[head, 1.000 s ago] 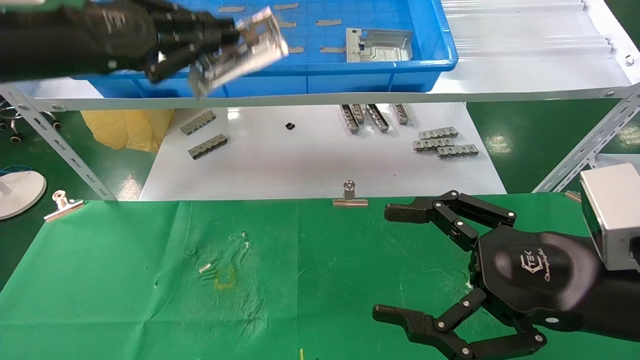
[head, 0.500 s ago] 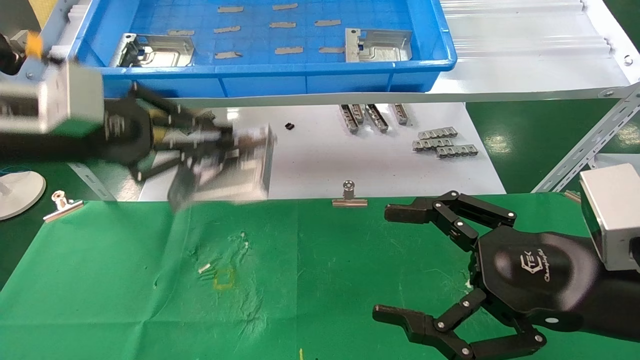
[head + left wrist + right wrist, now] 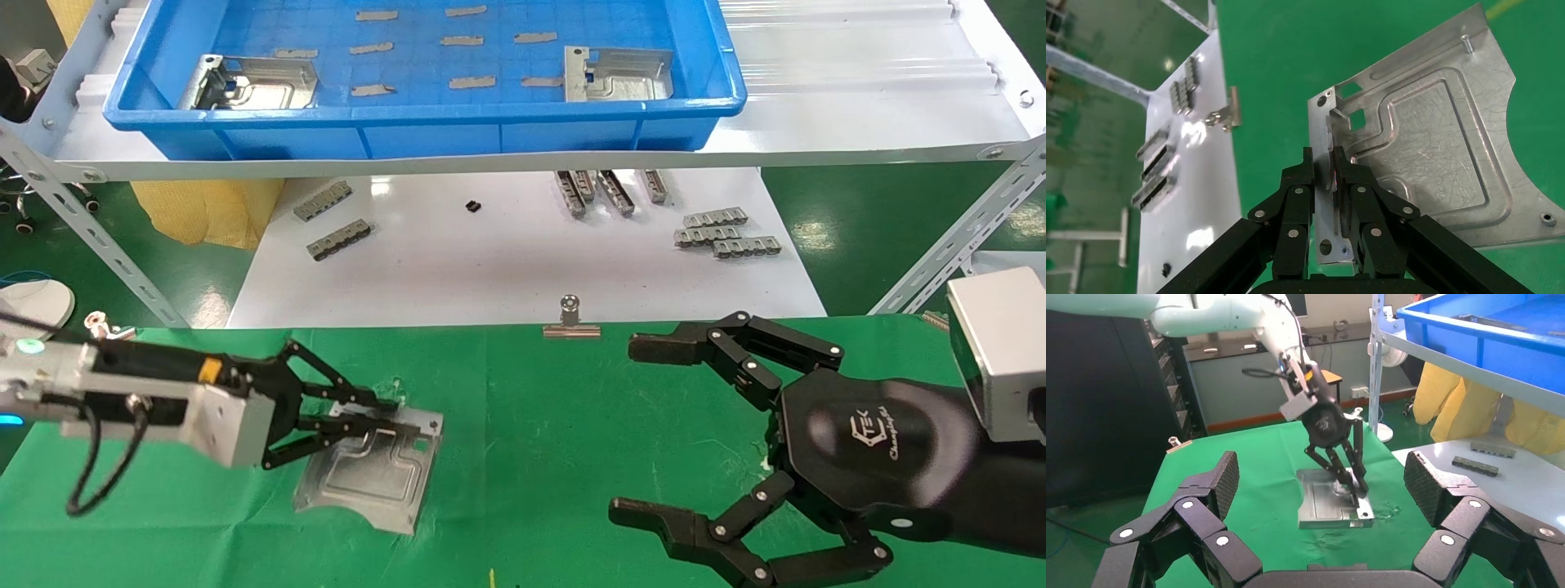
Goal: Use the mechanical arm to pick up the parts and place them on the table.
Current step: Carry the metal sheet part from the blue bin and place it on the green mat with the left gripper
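Observation:
My left gripper (image 3: 384, 415) is shut on the upright flange of a shiny silver part (image 3: 368, 474), which it holds just above the green table (image 3: 556, 425) left of centre. In the left wrist view the fingertips (image 3: 1340, 160) pinch that flange, and the part's embossed plate (image 3: 1438, 153) spreads beyond them. The right wrist view shows the same part (image 3: 1324, 508) under the left gripper (image 3: 1352, 484). My right gripper (image 3: 641, 429) hovers open and empty over the table's right side; it also shows in the right wrist view (image 3: 1321, 478). Two more parts (image 3: 253, 82) (image 3: 617, 72) lie in the blue tray (image 3: 425, 118).
The tray sits on a raised shelf with slanted metal struts (image 3: 98, 237) at both sides. Below it a white surface (image 3: 507, 269) holds grey toothed strips (image 3: 723, 233). Binder clips (image 3: 572, 322) grip the cloth's far edge. Flat grey slips lie in the tray.
My left gripper has carried the part from up by the blue tray down toward the green table. The right arm has not moved.

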### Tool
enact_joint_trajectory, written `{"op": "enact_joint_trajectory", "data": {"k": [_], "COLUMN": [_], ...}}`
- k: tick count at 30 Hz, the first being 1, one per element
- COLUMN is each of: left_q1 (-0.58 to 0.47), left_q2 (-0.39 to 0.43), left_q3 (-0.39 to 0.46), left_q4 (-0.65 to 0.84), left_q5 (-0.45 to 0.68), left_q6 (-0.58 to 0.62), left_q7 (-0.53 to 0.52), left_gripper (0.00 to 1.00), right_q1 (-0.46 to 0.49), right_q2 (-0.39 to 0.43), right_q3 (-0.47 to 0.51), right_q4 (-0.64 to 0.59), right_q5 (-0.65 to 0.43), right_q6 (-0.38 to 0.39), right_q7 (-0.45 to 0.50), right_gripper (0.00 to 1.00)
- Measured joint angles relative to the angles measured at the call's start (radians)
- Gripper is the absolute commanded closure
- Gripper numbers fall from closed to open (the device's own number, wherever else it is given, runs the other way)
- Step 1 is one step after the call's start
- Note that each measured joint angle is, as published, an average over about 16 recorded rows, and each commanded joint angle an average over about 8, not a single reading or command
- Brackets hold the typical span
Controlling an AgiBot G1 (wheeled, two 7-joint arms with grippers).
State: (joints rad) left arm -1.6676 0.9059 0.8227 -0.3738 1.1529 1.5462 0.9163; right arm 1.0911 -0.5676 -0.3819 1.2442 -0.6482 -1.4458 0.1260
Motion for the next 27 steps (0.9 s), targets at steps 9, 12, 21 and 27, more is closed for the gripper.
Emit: {"op": "enact_joint_trajectory", "data": {"k": [9, 12, 21, 27], "left_q1": [0.04, 0.045, 0.04, 0.029], "left_q2": [0.049, 0.061, 0.081, 0.08], "left_q3": [0.0, 0.0, -0.005, -0.021], "left_q4": [0.159, 0.2, 0.304, 0.366], "left_q5": [0.0, 0.001, -0.007, -0.029], "left_q6": [-0.04, -0.049, -0.056, -0.041], "left_q7": [0.171, 0.198, 0.193, 0.115], "left_gripper": [0.6, 0.23, 0.0, 0.0], "right_q1": [0.0, 0.0, 0.0, 0.0], "right_q2": [0.0, 0.0, 0.0, 0.0], "right_q3": [0.0, 0.0, 0.0, 0.0], "right_q4": [0.0, 0.0, 0.0, 0.0], "right_q5": [0.0, 0.0, 0.0, 0.0], "right_q6": [0.0, 0.0, 0.0, 0.0], "right_q7": [0.0, 0.0, 0.0, 0.0], "right_gripper": [0.0, 0.0, 0.0, 0.0]}}
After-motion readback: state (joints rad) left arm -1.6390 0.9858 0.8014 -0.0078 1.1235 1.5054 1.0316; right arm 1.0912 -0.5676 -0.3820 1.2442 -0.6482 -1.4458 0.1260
